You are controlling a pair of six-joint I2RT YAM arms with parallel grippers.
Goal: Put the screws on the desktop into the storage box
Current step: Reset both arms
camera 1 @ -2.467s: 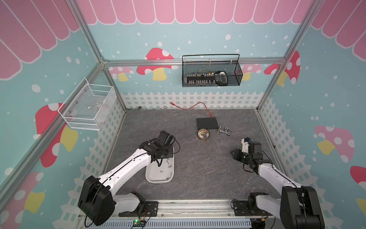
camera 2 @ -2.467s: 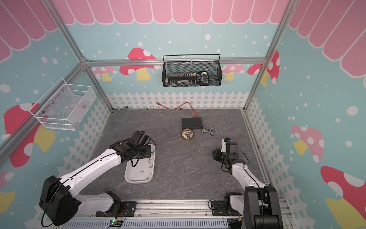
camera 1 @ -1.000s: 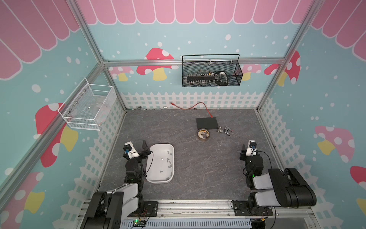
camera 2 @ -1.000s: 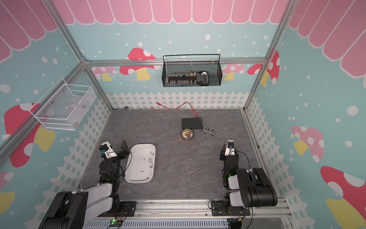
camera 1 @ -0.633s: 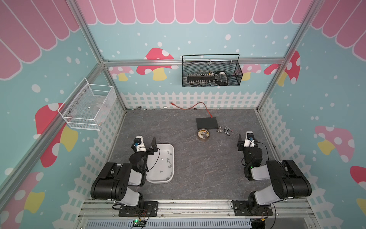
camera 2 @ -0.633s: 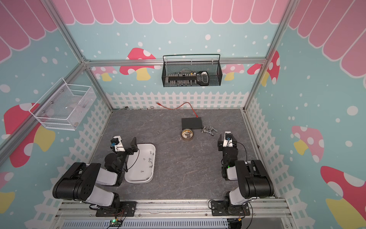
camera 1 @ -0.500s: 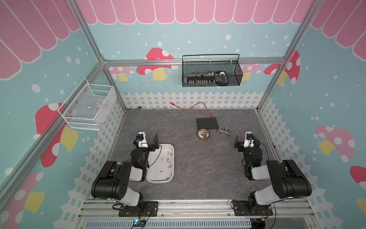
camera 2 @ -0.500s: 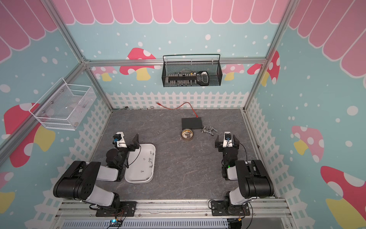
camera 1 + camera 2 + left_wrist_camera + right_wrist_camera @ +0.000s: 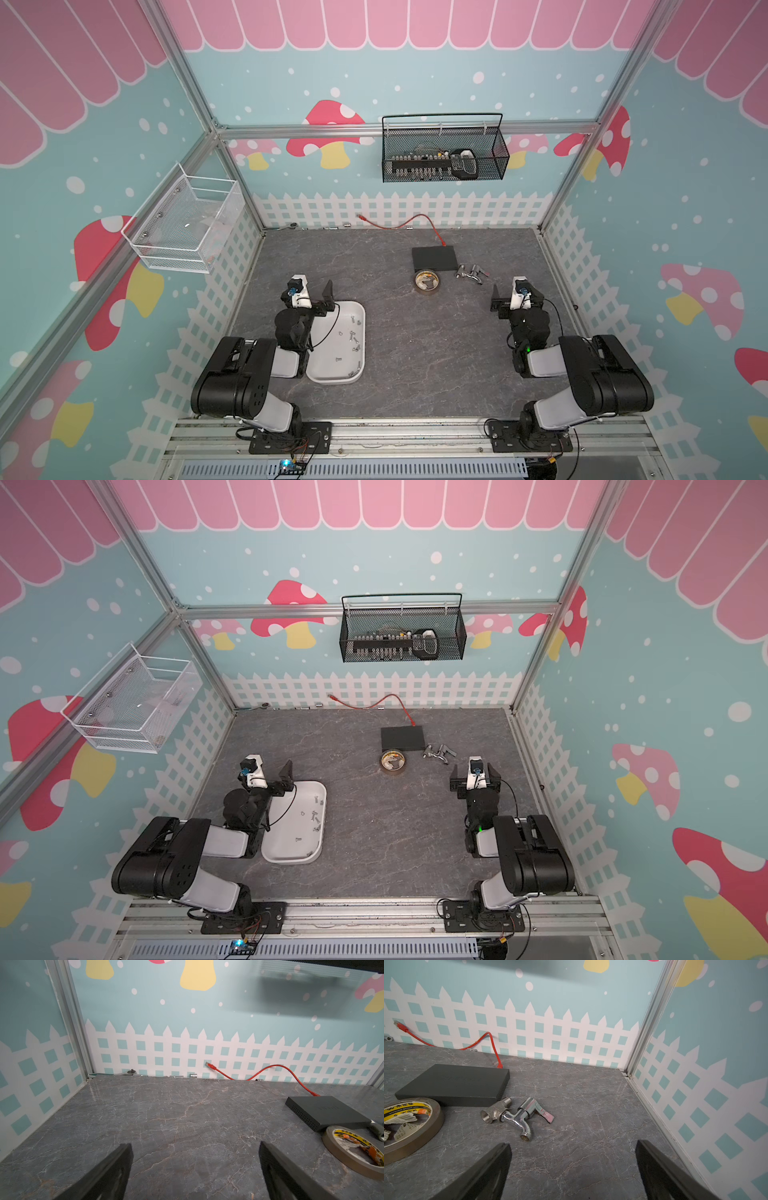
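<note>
Clutter lies ahead of the right pincer (image 9: 474,781). A chrome tap (image 9: 517,1115) lies on its side just in front of the fingertips. Beyond the tap, toward the left arm's side, sits a flat black box (image 9: 454,1084), with a tape roll (image 9: 409,1124) just beside the box's near edge. A red cable (image 9: 399,224) runs from the back of the black box to the foot of the rear wall. A few small metal bits (image 9: 193,1075) also lie there, too small to identify.

Both pincers are spread wide, with bare tabletop (image 9: 415,353) showing between the fingers in each wrist view. The left pincer (image 9: 309,296) faces open surface, with the tape roll and black box off to its right-arm side.

The white storage box (image 9: 332,368) lies just beside the left pincer, on the side toward the right arm, and stretches back along that arm. In both top views one left finger overlaps its far corner. The screws (image 9: 353,336) lie scattered inside it, mostly along the edge farther from the left arm.

The tabletop is dark grey with pale veins. Teal walls around it carry a white picket-fence print, mushrooms and pink scallops, and are framed in aluminium bars. A black mesh basket (image 9: 444,162) hangs on the rear wall, holding dark devices. A white mesh basket (image 9: 187,224) hangs on the wall at the left arm's side. Both arm bases sit on a metal rail (image 9: 415,432) along the front edge.
</note>
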